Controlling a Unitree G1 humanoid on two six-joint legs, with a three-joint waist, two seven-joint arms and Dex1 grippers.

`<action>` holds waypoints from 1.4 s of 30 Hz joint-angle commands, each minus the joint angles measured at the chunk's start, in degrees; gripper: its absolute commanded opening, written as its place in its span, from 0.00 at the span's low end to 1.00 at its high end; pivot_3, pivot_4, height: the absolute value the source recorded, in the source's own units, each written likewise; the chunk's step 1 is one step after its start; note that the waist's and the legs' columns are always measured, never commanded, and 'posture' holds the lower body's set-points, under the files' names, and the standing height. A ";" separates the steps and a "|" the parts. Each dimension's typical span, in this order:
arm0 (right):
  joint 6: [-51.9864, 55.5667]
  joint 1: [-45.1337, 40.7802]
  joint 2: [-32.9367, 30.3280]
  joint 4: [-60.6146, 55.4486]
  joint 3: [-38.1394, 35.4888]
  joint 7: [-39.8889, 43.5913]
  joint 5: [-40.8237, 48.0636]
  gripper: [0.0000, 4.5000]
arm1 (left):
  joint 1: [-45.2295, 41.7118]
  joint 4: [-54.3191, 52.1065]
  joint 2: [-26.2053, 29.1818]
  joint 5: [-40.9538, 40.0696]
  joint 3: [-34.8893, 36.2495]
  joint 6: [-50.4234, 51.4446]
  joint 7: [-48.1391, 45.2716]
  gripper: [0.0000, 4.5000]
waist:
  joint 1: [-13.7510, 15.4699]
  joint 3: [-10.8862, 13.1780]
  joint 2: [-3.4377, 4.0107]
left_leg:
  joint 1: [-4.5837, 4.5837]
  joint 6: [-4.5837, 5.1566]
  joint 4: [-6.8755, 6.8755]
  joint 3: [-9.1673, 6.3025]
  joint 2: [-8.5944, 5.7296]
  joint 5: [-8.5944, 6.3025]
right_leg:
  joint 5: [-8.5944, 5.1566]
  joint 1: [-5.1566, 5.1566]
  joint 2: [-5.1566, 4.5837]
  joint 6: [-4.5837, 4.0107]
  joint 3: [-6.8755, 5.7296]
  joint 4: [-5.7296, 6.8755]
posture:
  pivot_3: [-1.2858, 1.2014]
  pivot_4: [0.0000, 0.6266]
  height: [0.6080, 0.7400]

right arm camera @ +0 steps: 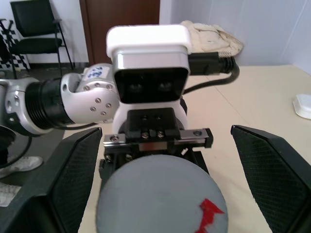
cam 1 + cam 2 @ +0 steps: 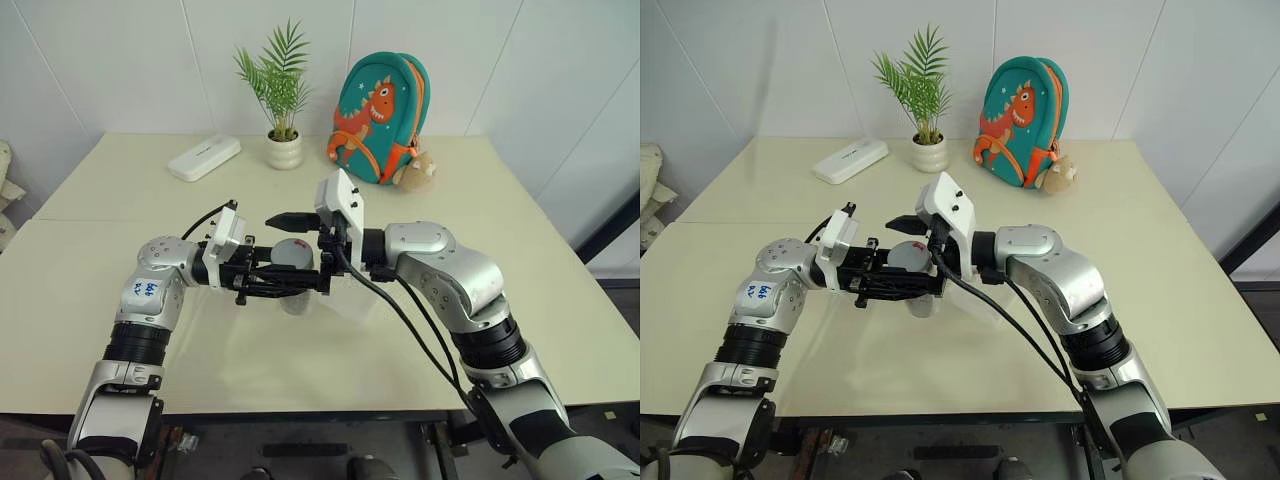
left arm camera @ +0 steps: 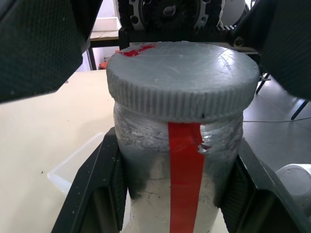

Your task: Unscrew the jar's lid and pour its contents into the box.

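Above the table point(image 2: 120, 330), well inside its edges, the jar point(image 3: 180, 165) is held clamped by the left gripper point(image 2: 290, 278), just left of the box point(image 3: 80, 162). Open room lies all around. Its lid point(image 1: 160, 196) is not yet unscrewed; the right gripper point(image 1: 160, 160) is spread wide about it, so unscrewing and pouring remain.

- One jar point(image 3: 180, 184), one lid point(image 3: 182, 80) on it
- One clear box point(image 3: 80, 165)
- Two grippers: left point(image 2: 300, 282), right point(image 2: 295, 238)
- One potted plant point(image 2: 283, 150)
- One backpack point(image 2: 380, 118)
- One white device point(image 2: 204, 157)
- One table point(image 2: 500, 200)
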 commanded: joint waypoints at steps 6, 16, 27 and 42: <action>-1.79 -1.64 -0.41 0.80 -0.96 -0.55 -2.64 0.99 | -0.48 -2.01 0.34 -0.42 0.47 -0.89 0.34 0.45 | -0.04 0.00 0.00 | 0.00 0.00 0.00 0.00 0.00 0.00 | 0.00 -0.01 0.01 0.00 0.00 0.01 | 0.52 0.24 1.00; 0.83 0.37 -4.97 -3.18 -2.71 0.08 -1.36 0.99 | -0.49 -1.78 0.42 -0.36 0.43 -1.11 0.54 0.45 | -0.03 0.00 0.00 | 0.00 0.00 0.00 0.00 0.00 0.00 | 0.00 -0.01 0.00 0.00 0.00 0.01 | 0.52 0.24 1.00; 3.48 2.18 -7.65 -6.74 -3.79 -0.24 0.33 0.99 | -1.00 -0.84 0.12 -0.09 0.14 -1.61 0.46 0.45 | -0.03 0.00 0.00 | 0.00 0.00 0.00 0.00 0.00 0.00 | 0.00 -0.01 0.01 0.00 0.00 0.00 | 0.52 0.24 1.00; 9.07 6.10 -13.69 -14.20 -6.04 1.16 5.07 0.99 | -1.15 -0.13 0.15 0.28 0.11 -2.03 0.57 0.45 | 0.04 0.00 0.00 | -0.01 0.01 0.00 0.00 0.00 0.00 | -0.01 -0.01 0.01 -0.02 0.01 -0.02 | 0.52 0.24 1.00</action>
